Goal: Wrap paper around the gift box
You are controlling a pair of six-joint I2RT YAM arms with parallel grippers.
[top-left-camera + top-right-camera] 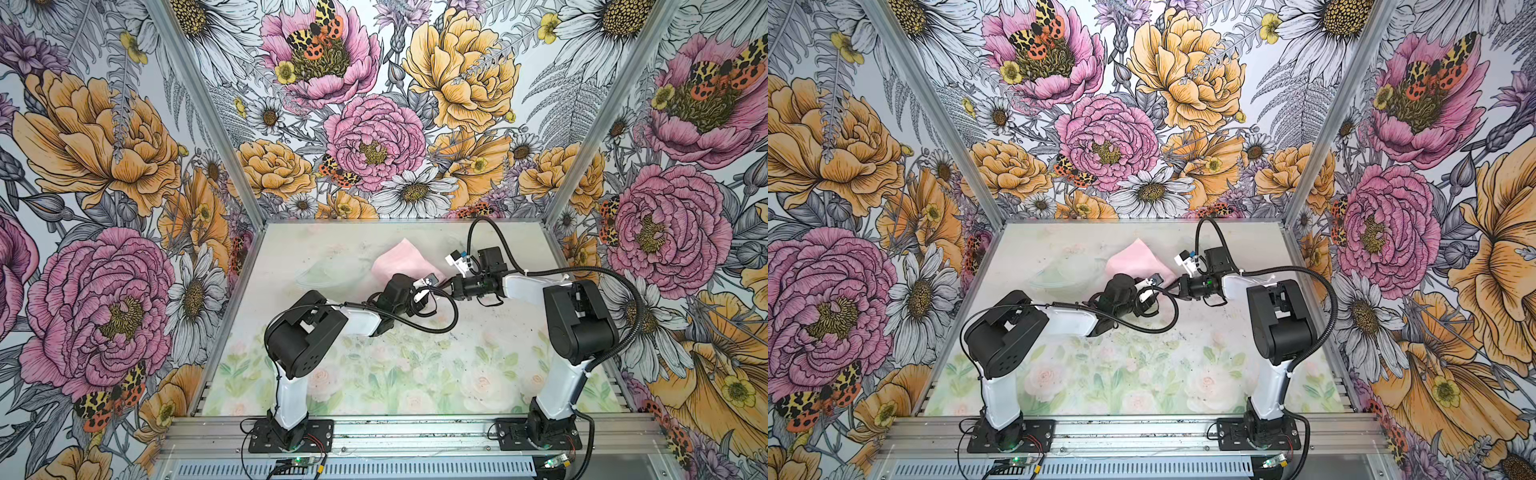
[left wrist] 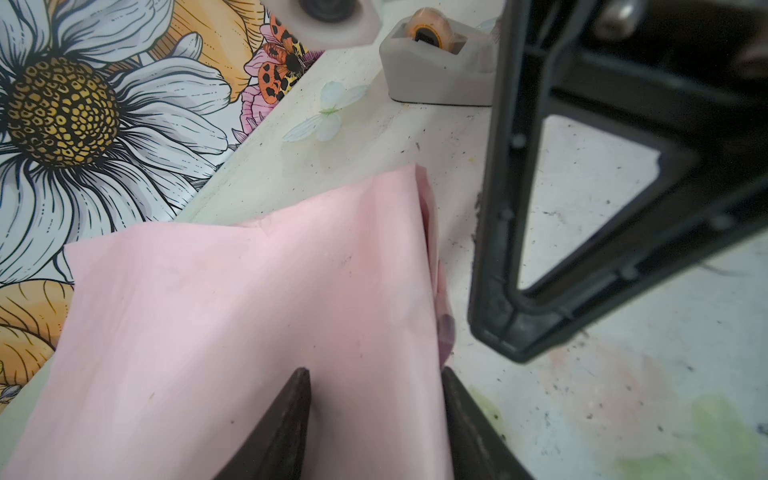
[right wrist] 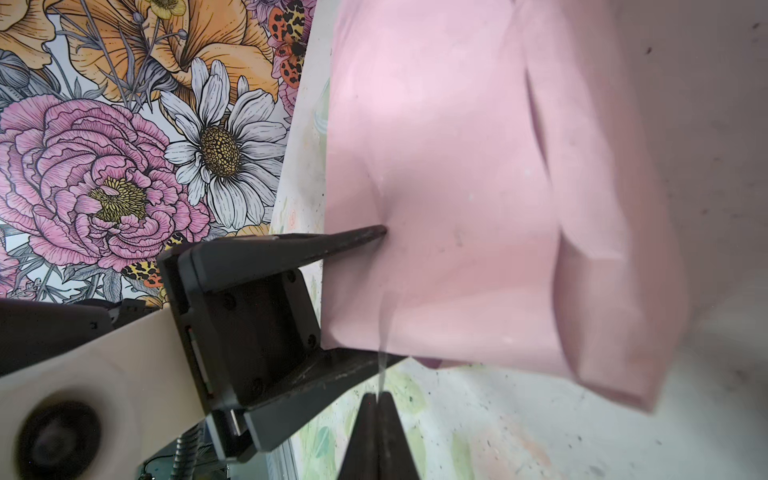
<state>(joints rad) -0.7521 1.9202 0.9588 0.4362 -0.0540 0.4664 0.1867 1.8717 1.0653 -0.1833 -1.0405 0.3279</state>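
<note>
**Top views:** paper (image 1: pixel 395 259), pink face out, bunched at 12 o'clock from table (image 1: pixel 415 332) centre. Left gripper (image 1: pixel 432 282) and right gripper (image 1: pixel 446 286) meet at its 5 o'clock corner. Gift box unseen, presumably inside.

**Left wrist:** left gripper (image 2: pixel 374 374) at half width, jaws clamping folded paper (image 2: pixel 249 311).

**Right wrist:** right gripper (image 3: pixel 380 399) closed on thin clear strip (image 3: pixel 381 368), likely tape.

**Step:** sealing seam. **Next:** press strip flat across overlap.

The near half of the table (image 1: pixel 415 365) lies bare. At the far middle the paper (image 1: pixel 395 259) bundle blocks passage, the left gripper (image 2: pixel 376 374) clamped across it and the right gripper (image 3: pixel 377 397), pinched closed, just beside. A tape dispenser (image 2: pixel 436 62) stands past the paper, partly behind the right gripper
</note>
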